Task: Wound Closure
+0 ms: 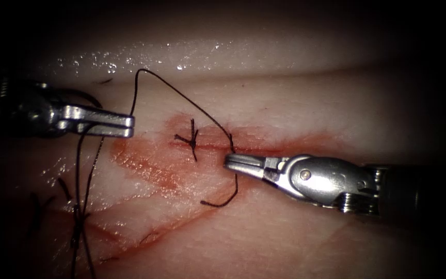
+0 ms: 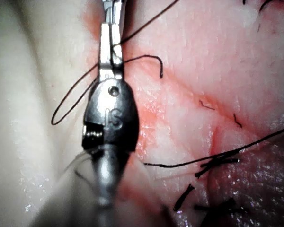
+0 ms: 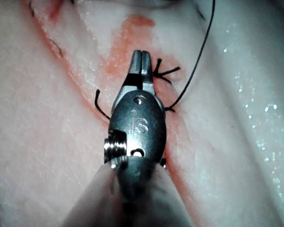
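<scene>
The cut (image 1: 285, 146) runs across the tissue (image 1: 295, 232), with red fluid around it. Toward its left end sits a tied stitch (image 1: 192, 139) with short cut ends, also seen in the right wrist view (image 3: 163, 73). My left tool (image 1: 130, 124) lies left of the stitch with its jaws shut on the thread (image 1: 171, 88). From there the thread arches up and over to the cut, passing under my right tool's tip (image 1: 228, 161). A short tail (image 1: 223, 200) curls out below it. The right tool's jaws (image 3: 141, 61) are shut with nothing visible between them. In the left wrist view the thread (image 2: 146, 21) crosses the left tool (image 2: 111, 47).
Two strands hang down from the left tool toward an older knot (image 1: 77, 214) at the lower left. Loose cut thread ends (image 1: 64, 188) lie near it. A second reddened line (image 1: 150, 235) slants across the lower tissue.
</scene>
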Controlling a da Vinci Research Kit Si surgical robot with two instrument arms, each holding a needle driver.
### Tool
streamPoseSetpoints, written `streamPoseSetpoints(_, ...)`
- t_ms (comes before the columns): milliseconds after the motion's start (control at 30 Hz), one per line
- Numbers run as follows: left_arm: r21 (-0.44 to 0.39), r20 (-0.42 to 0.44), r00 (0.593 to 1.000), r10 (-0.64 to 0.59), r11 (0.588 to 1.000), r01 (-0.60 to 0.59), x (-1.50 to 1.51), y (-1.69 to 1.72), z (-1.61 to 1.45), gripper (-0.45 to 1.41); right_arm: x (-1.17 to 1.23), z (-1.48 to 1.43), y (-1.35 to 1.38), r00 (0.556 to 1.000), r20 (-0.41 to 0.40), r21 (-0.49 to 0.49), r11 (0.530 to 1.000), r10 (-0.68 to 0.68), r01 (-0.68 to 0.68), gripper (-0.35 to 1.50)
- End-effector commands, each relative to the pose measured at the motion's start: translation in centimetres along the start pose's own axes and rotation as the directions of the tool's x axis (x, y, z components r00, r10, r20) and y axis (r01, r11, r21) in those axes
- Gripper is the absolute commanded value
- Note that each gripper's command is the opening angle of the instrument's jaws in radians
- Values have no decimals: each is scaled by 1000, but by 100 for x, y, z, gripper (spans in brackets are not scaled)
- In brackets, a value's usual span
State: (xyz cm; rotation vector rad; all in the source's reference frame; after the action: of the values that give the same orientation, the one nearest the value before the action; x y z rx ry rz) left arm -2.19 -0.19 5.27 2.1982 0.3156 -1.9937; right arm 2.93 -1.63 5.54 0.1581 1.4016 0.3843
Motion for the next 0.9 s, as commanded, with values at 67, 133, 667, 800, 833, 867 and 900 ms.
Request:
streamPoseSetpoints(67, -45, 14, 1000, -5, 999, 6, -13, 7, 15, -45, -6, 32, 12, 999, -26, -2, 1000, 29, -29, -35)
streamPoseSetpoints(133, -73, 30, 1000, 3, 997, -1, -17, 12, 23, -45, -9, 46, 18, 998, -31, -4, 999, 50, -50, -35)
streamPoseSetpoints(667, -154, 32, 999, 18, 988, -13, -27, 31, 55, -45, -30, 152, 35, 992, -23, 64, 990, 127, -125, -35)
streamPoseSetpoints(800, -149, 67, 998, -2, 989, 12, -40, 33, 57, -45, -20, 170, 42, 990, -39, 95, 987, 136, -132, -35)
streamPoseSetpoints(833, -140, 86, 996, -10, 990, 22, -44, 32, 56, -45, -18, 171, 44, 989, -47, 99, 986, 138, -133, -35)
streamPoseSetpoints(867, -122, 114, 993, -17, 992, 31, -49, 31, 55, -45, -15, 172, 46, 988, -65, 106, 985, 141, -134, -35)
streamPoseSetpoints(900, -107, 129, 991, -27, 993, 41, -53, 29, 53, -45, -14, 171, 47, 986, -85, 110, 985, 143, -134, -35)
